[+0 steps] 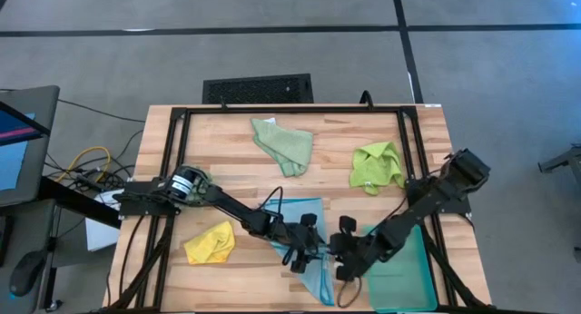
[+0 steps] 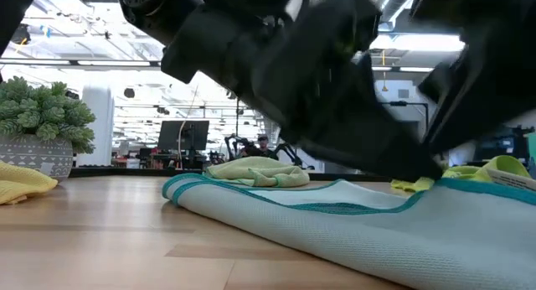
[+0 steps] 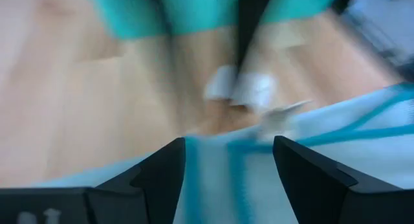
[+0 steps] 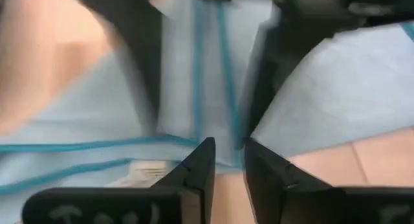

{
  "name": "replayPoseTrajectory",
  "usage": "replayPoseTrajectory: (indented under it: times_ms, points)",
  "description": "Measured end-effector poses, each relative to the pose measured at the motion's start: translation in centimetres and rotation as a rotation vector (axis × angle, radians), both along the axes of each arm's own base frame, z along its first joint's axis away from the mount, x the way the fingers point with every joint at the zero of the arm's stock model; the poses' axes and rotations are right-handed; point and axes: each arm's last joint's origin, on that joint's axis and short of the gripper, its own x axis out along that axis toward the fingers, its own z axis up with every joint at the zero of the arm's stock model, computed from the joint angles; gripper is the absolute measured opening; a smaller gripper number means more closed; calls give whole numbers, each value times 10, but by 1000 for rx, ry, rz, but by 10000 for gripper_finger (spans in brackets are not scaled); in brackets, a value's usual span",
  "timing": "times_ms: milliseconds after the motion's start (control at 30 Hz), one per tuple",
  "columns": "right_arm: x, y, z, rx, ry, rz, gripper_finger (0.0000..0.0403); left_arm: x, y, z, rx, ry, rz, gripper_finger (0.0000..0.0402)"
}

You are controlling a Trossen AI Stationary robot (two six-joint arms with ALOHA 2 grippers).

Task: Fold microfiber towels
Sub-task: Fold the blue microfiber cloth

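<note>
Pinching soft light blue towel (image 1: 309,225) hem (teal-stitched): right hand (image 4: 226,160) | left hand (image 3: 228,160) spread wide

My two grippers crowd together over the light blue towel (image 1: 304,237), so little room stays between them. The teal tray (image 1: 408,273) blocks the near right. Bare table (image 1: 218,160) lies free at far left, beside the sage towel (image 1: 284,144).

The high view looks straight down on the whole pale wooden slatted table (image 1: 227,160). The low view looks level across it, very near the light blue teal-edged microfiber towel (image 2: 352,223). Both wrist views look closely down on this towel, just ahead of their claws.
</note>
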Motion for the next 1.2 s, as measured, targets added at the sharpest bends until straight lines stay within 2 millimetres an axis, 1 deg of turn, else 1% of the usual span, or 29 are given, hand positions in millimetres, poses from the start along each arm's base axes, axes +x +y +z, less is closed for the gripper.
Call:
replayPoseTrajectory:
  times_ms: [67, 167, 233, 300, 433, 567, 667, 700, 767, 867, 1033, 1200]
  points:
    - [-7, 4, 13, 11, -27, 4, 97, 1, 4, -2, 23, 2, 22, 228]
    - [-22, 9, 22, -39, -60, -7, 97, 4, 10, 0, 12, -16, 44, 228]
    - [-30, 12, 30, -71, -111, -17, 97, 5, 15, 0, -28, -1, 63, 228]
    - [-37, 16, 36, -94, -158, -22, 97, 7, 22, -2, -105, 18, 59, 228]
    - [-45, 21, 41, -117, -201, -24, 97, 12, 37, -5, -283, 83, 27, 228]
    - [-45, 20, 40, -131, -202, -28, 97, 13, 41, -11, -322, 98, 45, 228]
    - [-44, 19, 40, -134, -200, -33, 97, 16, 40, -18, -324, 86, 38, 228]
    - [-44, 18, 40, -134, -200, -34, 97, 17, 38, -16, -346, 102, 30, 228]
    - [-44, 18, 40, -138, -197, -33, 97, 21, 31, -19, -344, 96, 10, 228]
    - [-44, 19, 40, -135, -199, -34, 97, 25, 22, -14, -341, 121, -24, 228]
    - [-45, 19, 40, -135, -195, -30, 97, 31, 9, -7, -281, 203, -51, 227]
    - [-45, 19, 40, -134, -193, -28, 97, 34, -4, 3, -207, 243, -87, 199]
